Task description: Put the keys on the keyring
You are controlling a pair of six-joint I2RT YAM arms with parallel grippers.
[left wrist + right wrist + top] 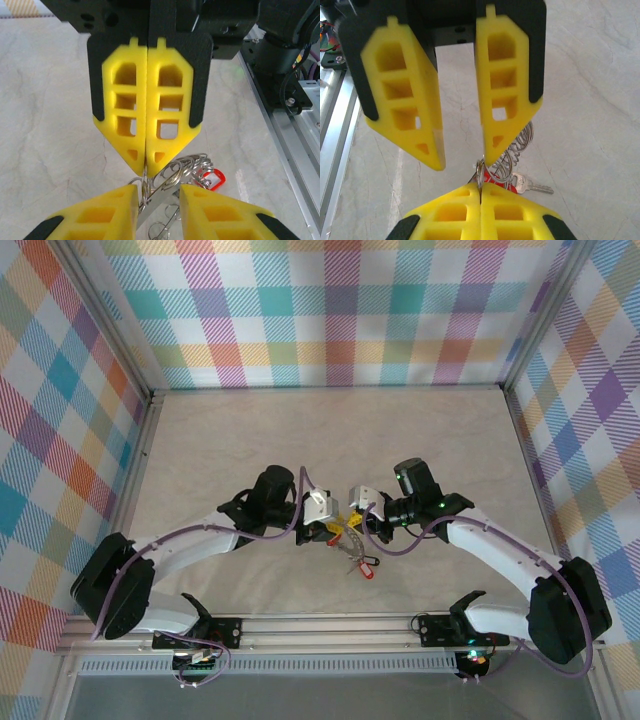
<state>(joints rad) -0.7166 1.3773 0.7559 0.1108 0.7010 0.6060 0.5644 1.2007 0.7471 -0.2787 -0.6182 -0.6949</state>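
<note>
A bunch of silvery rings, the keyring (182, 167), hangs well above the table between both grippers. My right gripper (480, 187) is shut on one thin ring (479, 172) of the bunch; in the left wrist view that gripper (146, 157) comes in from the top. My left gripper (159, 192) stands open, with a flat metal blade (160, 200) slanting through the gap. One of its fingertips (492, 150) touches the rings. A red key head (211, 179) hangs behind the rings. A silver key (532, 186) hangs with the bunch. From above the bunch (350, 545) trails toward a red spot (367, 567).
A pale marble-patterned tabletop (330, 440) is walled by checked panels. An aluminium rail (330, 625) runs along the near edge and carries both arm bases. Open table lies beyond the grippers.
</note>
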